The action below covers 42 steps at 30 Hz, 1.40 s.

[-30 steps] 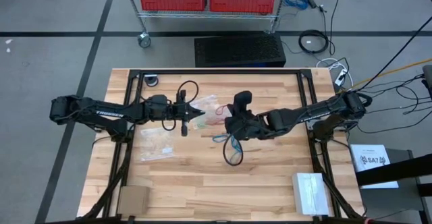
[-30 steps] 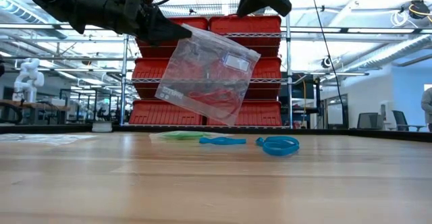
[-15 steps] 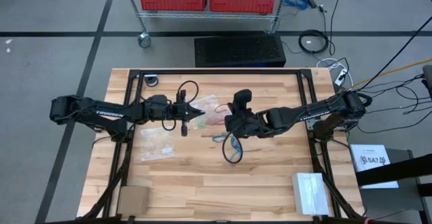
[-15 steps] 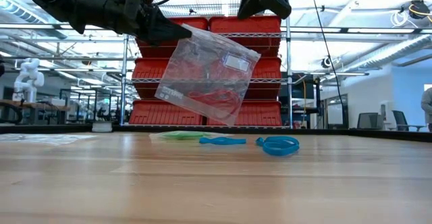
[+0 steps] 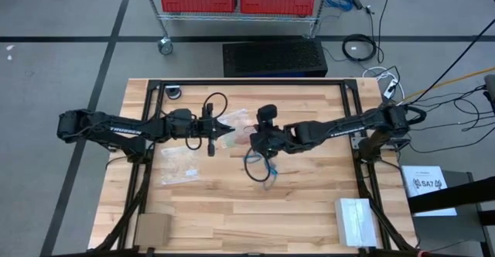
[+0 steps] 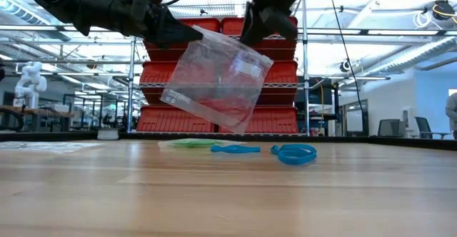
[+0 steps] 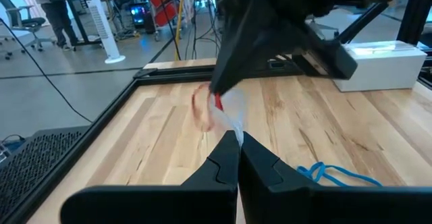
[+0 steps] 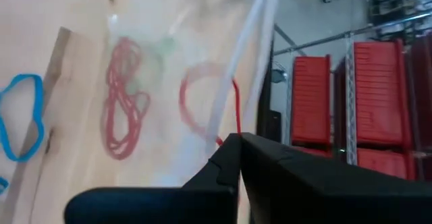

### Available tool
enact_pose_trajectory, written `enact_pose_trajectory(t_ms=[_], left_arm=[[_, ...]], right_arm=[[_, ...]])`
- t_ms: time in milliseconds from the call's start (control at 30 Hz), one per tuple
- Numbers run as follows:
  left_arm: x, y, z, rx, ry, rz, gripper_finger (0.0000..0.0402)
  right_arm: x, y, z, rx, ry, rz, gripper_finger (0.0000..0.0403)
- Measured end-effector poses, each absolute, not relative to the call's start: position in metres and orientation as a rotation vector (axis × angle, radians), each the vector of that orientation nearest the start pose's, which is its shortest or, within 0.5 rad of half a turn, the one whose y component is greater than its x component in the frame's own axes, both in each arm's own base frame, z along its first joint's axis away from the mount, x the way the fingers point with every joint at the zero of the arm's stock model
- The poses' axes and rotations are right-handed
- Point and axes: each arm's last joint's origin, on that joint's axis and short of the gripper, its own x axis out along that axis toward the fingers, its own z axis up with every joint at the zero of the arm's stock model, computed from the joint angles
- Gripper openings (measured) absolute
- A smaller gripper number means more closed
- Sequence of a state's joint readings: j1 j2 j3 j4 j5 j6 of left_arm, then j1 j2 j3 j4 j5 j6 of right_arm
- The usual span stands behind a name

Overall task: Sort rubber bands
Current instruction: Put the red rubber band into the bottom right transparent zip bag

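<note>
clear bag [image 6: 214,80] held aloft, red rubber bands [image 8: 125,106] blurred inside
left gripper [image 5: 230,131] pinches its thin edge, right gripper [image 5: 255,138] holds a red rubber band; blue bands [image 6: 294,153] lie flat.

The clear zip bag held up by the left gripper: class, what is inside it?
Red rubber bands show through the clear zip bag, pinched by the left gripper. Their count is unclear.
</note>
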<state>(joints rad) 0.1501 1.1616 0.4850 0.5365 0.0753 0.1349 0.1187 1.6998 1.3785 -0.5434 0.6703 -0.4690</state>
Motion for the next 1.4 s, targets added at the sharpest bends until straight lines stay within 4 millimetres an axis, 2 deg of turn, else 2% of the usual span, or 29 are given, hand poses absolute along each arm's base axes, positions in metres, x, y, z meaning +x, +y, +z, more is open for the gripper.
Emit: enact_pose_trajectory(t_ms=[367,533,633,767,933,1067,1233,1400], left_arm=[[0.237,0.034,0.225,0.112,0.148,0.065,0.0002],[0.237,0.033,0.226,0.103,0.143,0.065,0.0002],[0.237,0.033,0.226,0.102,0.144,0.064,0.0002],[0.237,0.033,0.225,0.101,0.15,0.064,0.0002],[0.238,0.033,0.223,0.1,0.159,0.064,0.0002],[0.238,0.033,0.223,0.1,0.16,0.063,0.0002],[0.238,0.033,0.223,0.1,0.16,0.063,0.0002],[0.238,0.033,0.222,0.1,0.165,0.063,0.0002]], right_arm=[[0.376,0.023,0.271,-0.648,0.847,-0.167,0.0],[0.383,0.008,0.265,-0.557,0.828,-0.213,0.0001],[0.384,-0.001,0.262,-0.5,0.841,-0.233,0.0014],[0.383,-0.001,0.265,-0.464,0.823,-0.219,0.0054],[0.376,0.005,0.281,-0.439,0.77,-0.216,0.0113],[0.369,0.012,0.294,-0.419,0.727,-0.168,0.0146],[0.355,0.018,0.314,-0.398,0.676,-0.158,0.0161],[0.324,0.017,0.341,-0.335,0.668,-0.187,0.0162]])
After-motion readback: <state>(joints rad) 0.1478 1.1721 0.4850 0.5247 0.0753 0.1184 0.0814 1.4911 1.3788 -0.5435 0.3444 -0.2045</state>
